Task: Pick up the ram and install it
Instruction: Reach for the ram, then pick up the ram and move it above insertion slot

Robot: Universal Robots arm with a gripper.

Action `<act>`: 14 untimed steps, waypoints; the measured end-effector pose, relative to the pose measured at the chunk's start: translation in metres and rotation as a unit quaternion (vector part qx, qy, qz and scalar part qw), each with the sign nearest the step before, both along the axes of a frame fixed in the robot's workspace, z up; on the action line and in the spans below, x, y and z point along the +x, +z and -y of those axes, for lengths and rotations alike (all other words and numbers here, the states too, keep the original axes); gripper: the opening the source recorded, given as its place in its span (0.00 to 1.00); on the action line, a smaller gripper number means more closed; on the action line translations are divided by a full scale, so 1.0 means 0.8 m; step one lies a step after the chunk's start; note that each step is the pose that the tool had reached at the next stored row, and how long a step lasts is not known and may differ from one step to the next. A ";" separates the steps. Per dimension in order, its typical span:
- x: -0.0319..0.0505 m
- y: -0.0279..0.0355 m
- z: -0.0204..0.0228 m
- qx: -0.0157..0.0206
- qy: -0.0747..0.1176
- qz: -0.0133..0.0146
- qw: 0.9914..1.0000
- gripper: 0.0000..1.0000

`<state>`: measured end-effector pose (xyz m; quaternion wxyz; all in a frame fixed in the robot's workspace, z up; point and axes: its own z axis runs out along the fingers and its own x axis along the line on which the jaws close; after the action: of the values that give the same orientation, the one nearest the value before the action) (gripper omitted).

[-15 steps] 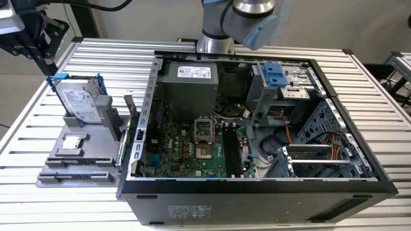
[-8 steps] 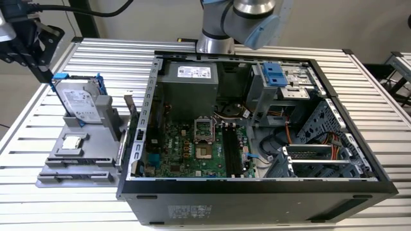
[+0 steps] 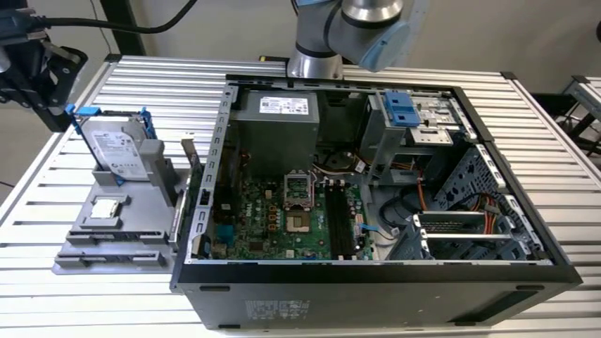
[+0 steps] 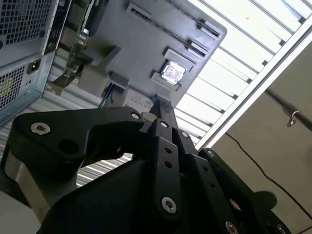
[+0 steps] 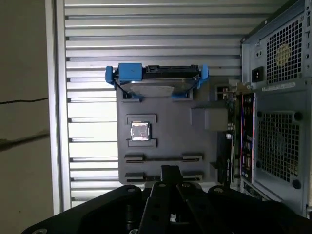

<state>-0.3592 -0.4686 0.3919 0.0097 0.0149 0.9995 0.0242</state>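
Note:
My gripper (image 3: 55,116) hangs high over the table at the exterior view's left, beside the grey parts holder (image 3: 141,232). In both wrist views its black fingers meet at one tip (image 5: 168,171) (image 4: 163,105), shut, with nothing showing between them. Beyond the tip lies the holder (image 5: 209,146), with two long slots. A thin dark strip (image 5: 163,158) runs between the clips of the nearer slot. I cannot tell whether that strip is the ram. The open computer case (image 3: 202,211) shows its motherboard, with long dark memory slots (image 3: 340,218).
A silver hard drive in a blue-handled frame (image 3: 117,148) stands at the holder's far end. A small square CPU chip (image 3: 105,208) lies in the holder's middle. The case's rear wall (image 5: 278,122) rises right next to the holder. The slatted metal table (image 3: 56,296) extends around both.

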 end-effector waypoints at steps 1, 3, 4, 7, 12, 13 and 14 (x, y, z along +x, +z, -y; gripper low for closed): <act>0.000 -0.0001 0.0028 0.000 0.000 0.000 1.000 0.00; 0.000 -0.0002 0.0089 0.000 0.000 0.000 1.000 0.00; 0.000 -0.0003 0.0119 0.000 0.000 0.000 1.000 0.00; 0.000 -0.0005 0.0203 0.000 0.000 0.000 1.000 0.00; 0.000 -0.0009 0.0330 0.000 0.000 0.000 1.000 0.00; -0.001 -0.0011 0.0356 0.000 0.000 0.000 1.000 0.00; -0.001 -0.0012 0.0379 0.000 0.000 0.000 1.000 0.00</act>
<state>-0.3597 -0.4989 0.3909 0.0096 0.0149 0.9995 0.0242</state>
